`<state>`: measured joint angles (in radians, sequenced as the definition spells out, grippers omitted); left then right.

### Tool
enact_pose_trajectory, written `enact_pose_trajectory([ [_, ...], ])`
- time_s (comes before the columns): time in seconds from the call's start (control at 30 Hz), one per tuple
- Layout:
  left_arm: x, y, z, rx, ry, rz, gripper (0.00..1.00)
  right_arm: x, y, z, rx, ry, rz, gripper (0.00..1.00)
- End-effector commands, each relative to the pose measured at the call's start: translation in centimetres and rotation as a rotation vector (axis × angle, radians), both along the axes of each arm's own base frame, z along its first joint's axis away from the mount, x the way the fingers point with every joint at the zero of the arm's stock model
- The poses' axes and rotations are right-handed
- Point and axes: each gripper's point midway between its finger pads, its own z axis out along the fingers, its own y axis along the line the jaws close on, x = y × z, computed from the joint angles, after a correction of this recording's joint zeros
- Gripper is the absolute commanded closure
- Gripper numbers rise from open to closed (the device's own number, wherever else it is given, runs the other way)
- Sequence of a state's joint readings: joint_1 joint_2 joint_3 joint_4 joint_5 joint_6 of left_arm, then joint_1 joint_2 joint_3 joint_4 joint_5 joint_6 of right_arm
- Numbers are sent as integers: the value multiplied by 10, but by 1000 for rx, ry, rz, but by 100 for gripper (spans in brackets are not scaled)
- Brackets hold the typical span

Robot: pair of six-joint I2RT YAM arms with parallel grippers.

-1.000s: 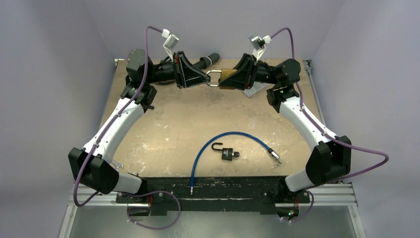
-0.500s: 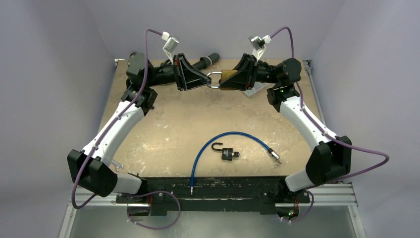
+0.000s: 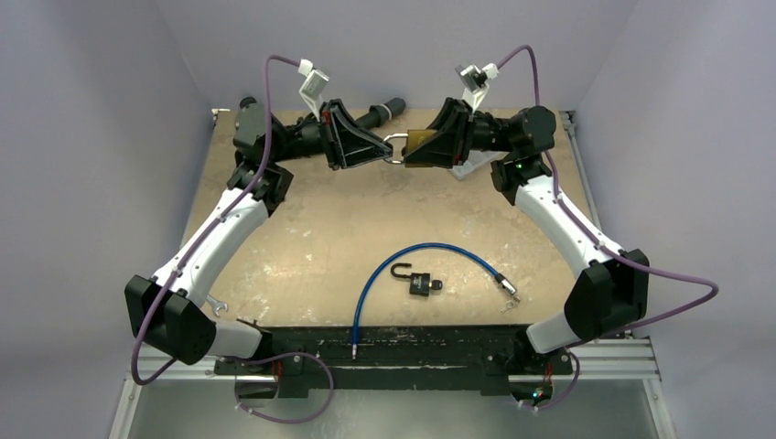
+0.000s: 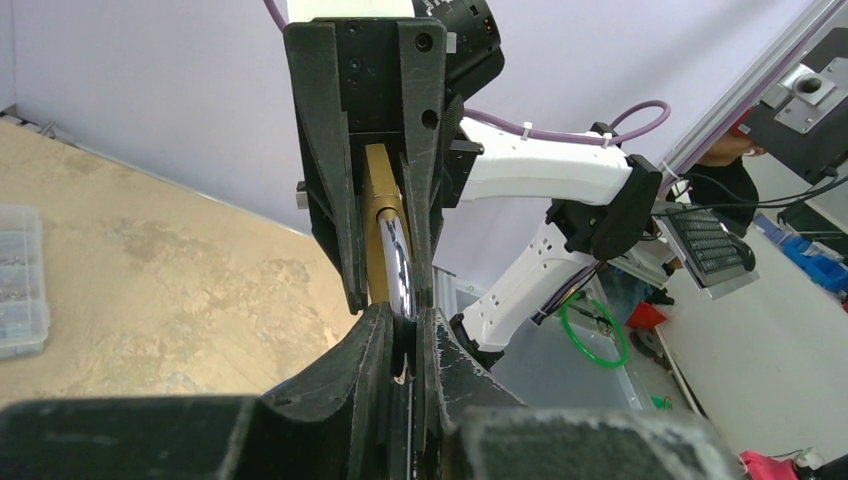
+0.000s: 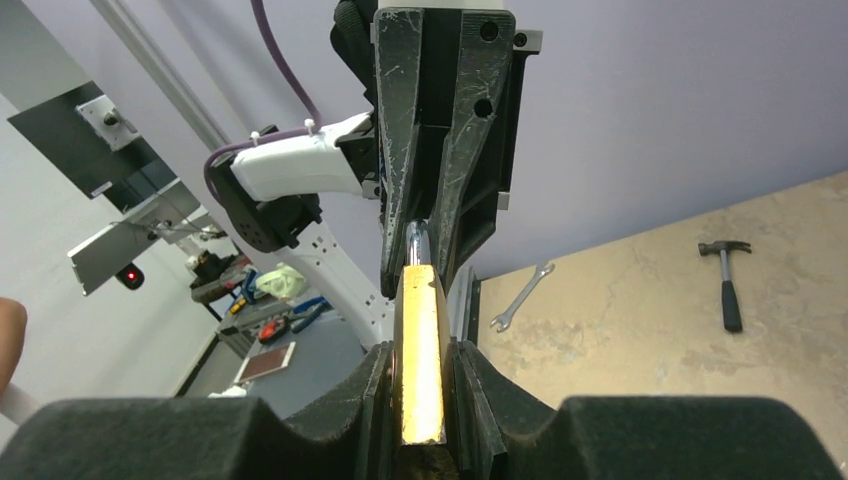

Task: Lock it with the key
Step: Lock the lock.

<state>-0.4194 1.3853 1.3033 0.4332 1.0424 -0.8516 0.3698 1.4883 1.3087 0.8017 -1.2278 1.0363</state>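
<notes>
Padlock [image 3: 423, 142] of brass, held in the air between two end effectors above the far strip of the surface [image 3: 320, 219], close to the back wall. The right end effector [image 3: 414, 152] is clenched on the padlock's brass body, with its flat faces against the pads. The left end effector [image 3: 381, 149] meets it tip to tip, pinched tight on the steel shackle [image 3: 394, 146]. Both arms bow outward along the side edges, leaving the broad middle of the surface bare. Toward the near edge, a blue cable [image 3: 377, 273] arches over a small black padlock [image 3: 420, 284]. A clear box [image 3: 472, 165] lies below the right wrist, and a wrench [image 3: 216, 305] lies beside the left arm's base.
</notes>
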Motion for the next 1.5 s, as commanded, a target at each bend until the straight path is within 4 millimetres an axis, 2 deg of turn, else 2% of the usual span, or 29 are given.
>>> enact_pose_trajectory([
  [0.0,-30,-64,-60,88,173,-151,100,-52,59,46,146,-50,104,100],
  [0.13,-30,-61,-59,103,148,-146,100,-58,56,41,126,-54,131,100],
  [0.23,-25,-54,-56,124,107,-118,100,-54,51,32,105,-45,116,100],
  [0.33,-8,-36,-54,143,70,-48,100,-43,42,21,82,-22,76,100],
  [0.47,26,2,-50,137,28,115,100,-24,24,11,65,4,-6,100],
  [0.57,48,21,-48,137,6,230,100,-15,17,6,55,22,-51,100],
  [0.77,64,27,-34,112,-34,336,100,-6,16,-1,45,22,-99,100],
  [1.0,70,24,-28,109,-57,329,100,-1,15,-3,51,16,-140,100],
  [1.03,73,24,-28,118,-53,341,99,1,15,-2,53,12,-151,100],
  [1.13,87,31,-35,164,-55,423,83,10,14,2,58,4,-199,100],
  [1.33,108,44,-30,197,-86,562,61,22,13,2,58,8,-265,100],
  [1.43,113,47,-29,211,-104,596,55,27,12,1,61,13,-292,100],
  [1.47,114,48,-36,236,-88,602,54,27,12,2,63,13,-298,100],
])
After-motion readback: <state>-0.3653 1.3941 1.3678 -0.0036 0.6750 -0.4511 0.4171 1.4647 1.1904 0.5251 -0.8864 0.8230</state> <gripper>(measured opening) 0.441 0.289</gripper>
